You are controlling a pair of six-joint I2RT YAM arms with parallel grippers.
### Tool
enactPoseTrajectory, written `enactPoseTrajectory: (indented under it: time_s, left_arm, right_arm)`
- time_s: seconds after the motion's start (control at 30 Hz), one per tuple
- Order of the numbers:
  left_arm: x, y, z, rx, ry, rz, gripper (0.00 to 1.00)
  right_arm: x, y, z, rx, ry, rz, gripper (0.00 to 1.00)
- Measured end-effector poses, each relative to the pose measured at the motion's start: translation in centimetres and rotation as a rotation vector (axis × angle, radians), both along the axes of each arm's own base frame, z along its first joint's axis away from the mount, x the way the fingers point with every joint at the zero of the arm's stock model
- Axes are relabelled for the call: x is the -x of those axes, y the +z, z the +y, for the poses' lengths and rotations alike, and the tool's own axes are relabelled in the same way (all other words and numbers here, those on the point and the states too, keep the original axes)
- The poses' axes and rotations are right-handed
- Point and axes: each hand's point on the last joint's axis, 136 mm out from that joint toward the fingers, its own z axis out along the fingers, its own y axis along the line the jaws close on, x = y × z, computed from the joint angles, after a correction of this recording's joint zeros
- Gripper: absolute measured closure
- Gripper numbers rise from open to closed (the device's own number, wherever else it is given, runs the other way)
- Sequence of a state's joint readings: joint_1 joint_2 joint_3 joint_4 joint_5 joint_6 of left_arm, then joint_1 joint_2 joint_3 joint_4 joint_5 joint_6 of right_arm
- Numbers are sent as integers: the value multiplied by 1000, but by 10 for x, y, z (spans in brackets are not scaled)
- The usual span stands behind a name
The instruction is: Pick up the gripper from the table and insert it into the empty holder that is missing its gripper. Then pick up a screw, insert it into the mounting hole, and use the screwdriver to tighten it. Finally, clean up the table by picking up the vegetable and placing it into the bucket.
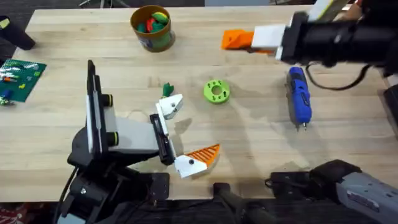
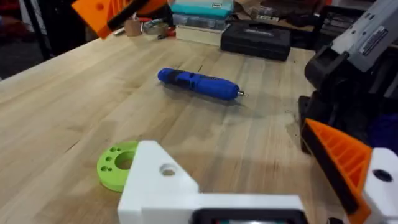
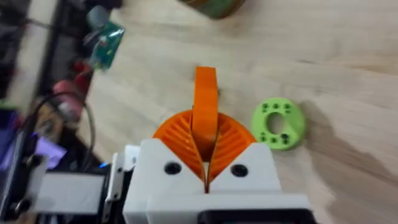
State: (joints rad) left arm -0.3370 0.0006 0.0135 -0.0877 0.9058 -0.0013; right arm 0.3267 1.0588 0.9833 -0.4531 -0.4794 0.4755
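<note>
My right gripper [image 1: 250, 39] reaches over the table's far right and is shut on the loose orange gripper [image 1: 235, 39]. In the right wrist view the wedge [image 3: 205, 93] stands out beyond the closed ribbed pads [image 3: 233, 140]. My left gripper [image 1: 186, 132] rests open near the front. Its far bracket [image 1: 171, 106] is bare white, with the mounting hole [image 2: 168, 169] in its face. Its near finger carries an orange pad [image 1: 208, 153]. The blue screwdriver [image 1: 299, 96] lies at the right. A small green vegetable [image 1: 167, 90] lies beside the bare bracket. The bucket [image 1: 151, 28] stands at the far edge. I cannot make out a screw.
A lime-green disc with holes [image 1: 216, 91] lies mid-table, between the left gripper and the screwdriver. A green circuit board [image 1: 20, 78] sits at the far left edge. A black case stands on the table's far end in the left wrist view.
</note>
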Motion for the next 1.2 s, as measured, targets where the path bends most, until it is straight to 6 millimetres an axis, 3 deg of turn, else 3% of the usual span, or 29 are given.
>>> enactPoseTrajectory:
  time_s: [0.23, 0.4, 0.73, 1.2]
  left_arm:
    - [0, 0, 0, 0, 0, 0, 14]
    - [0, 0, 0, 0, 0, 0, 15]
    - [0, 0, 0, 0, 0, 0, 15]
    - [0, 0, 0, 0, 0, 0, 14]
  right_arm:
    - [11, -24, 13, -258, 160, 23, 983]
    - [26, -38, 18, -367, 264, 149, 983]
    - [40, -31, 27, -534, 517, 136, 984]
    - [70, -55, 25, -621, 581, 361, 985]
